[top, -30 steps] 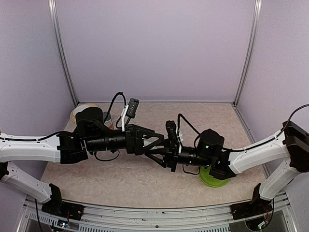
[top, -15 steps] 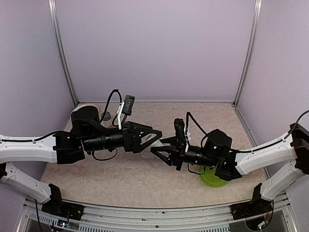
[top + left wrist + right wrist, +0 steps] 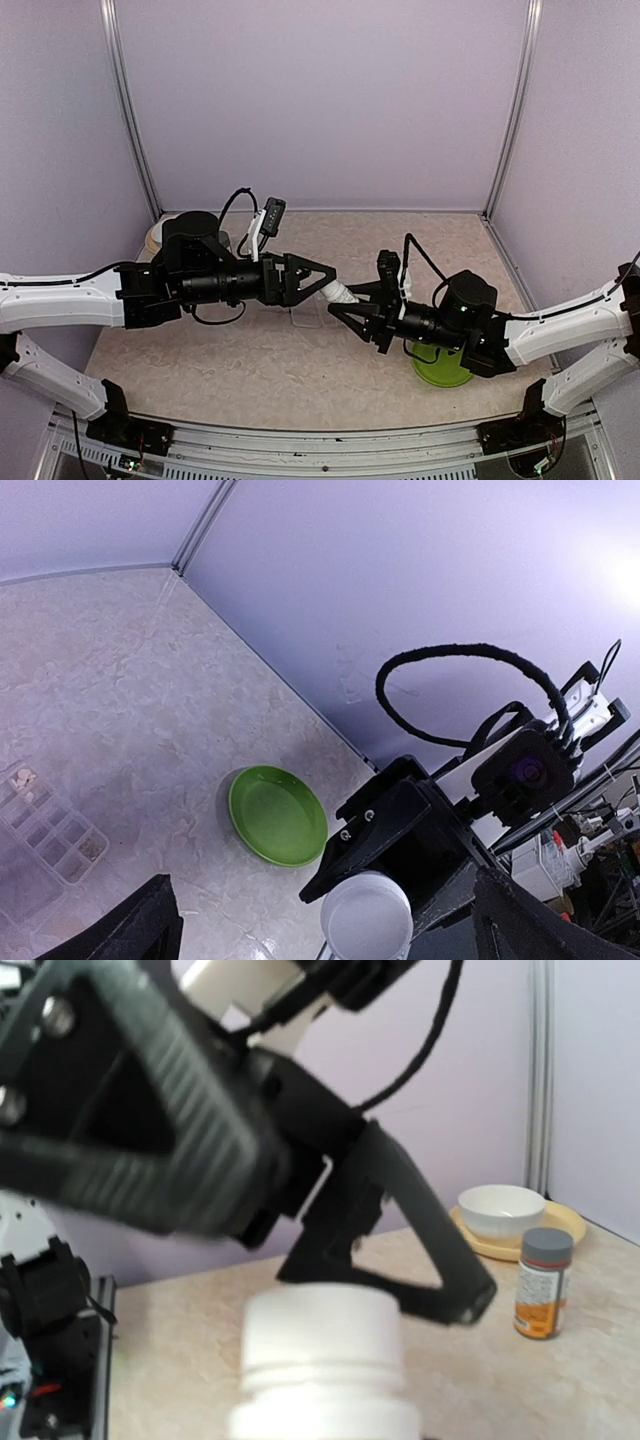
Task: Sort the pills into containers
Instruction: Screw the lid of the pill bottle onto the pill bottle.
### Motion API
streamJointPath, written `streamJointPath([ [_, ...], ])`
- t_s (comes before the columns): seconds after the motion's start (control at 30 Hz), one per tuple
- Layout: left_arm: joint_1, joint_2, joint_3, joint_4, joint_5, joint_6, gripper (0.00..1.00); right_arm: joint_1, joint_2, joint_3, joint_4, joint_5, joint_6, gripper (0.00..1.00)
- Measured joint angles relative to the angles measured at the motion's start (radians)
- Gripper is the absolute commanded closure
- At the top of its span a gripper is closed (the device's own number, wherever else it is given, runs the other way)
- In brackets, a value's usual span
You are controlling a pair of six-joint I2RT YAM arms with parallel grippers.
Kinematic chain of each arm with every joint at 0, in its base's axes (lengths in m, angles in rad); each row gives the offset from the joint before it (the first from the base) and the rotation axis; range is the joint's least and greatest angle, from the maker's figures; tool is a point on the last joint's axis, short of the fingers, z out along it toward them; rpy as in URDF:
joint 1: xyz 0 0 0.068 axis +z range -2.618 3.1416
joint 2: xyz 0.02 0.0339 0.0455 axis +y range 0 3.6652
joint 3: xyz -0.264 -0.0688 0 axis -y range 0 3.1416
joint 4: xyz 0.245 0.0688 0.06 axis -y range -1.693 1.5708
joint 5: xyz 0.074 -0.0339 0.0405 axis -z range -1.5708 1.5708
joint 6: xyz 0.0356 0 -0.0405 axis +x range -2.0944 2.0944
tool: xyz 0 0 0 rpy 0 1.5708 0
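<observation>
The right hand gripped the bottle, the left hand gaped wide around its cap; closing off-centre could knock it loose.

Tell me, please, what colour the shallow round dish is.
The dish is bright green, clearest in left wrist view.

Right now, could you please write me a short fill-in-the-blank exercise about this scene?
The bottle held by the right end effector is ___. The shallow dish is coloured ___. The orange-labelled bottle has a ___ cap.
Missing words: white; green; grey.
</observation>
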Motion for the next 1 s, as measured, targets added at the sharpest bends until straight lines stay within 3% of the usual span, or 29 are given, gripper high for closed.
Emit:
streamJointPath([
  [0.57, 0.05, 0.0, -0.002, -0.003, 0.027, -0.01, 0.01, 0.0, -0.002, -0.029, -0.02, 0.075, -0.104, 1.0],
  [0.83, 0.163, -0.045, -0.042, -0.009, 0.041, -0.021, 0.01, 0.0, -0.03, -0.027, -0.074, 0.112, -0.156, 1.0],
  [1.0, 0.173, -0.061, -0.057, 0.004, 0.073, -0.031, 0.01, 0.0, -0.034, -0.011, -0.105, 0.123, -0.185, 1.0],
])
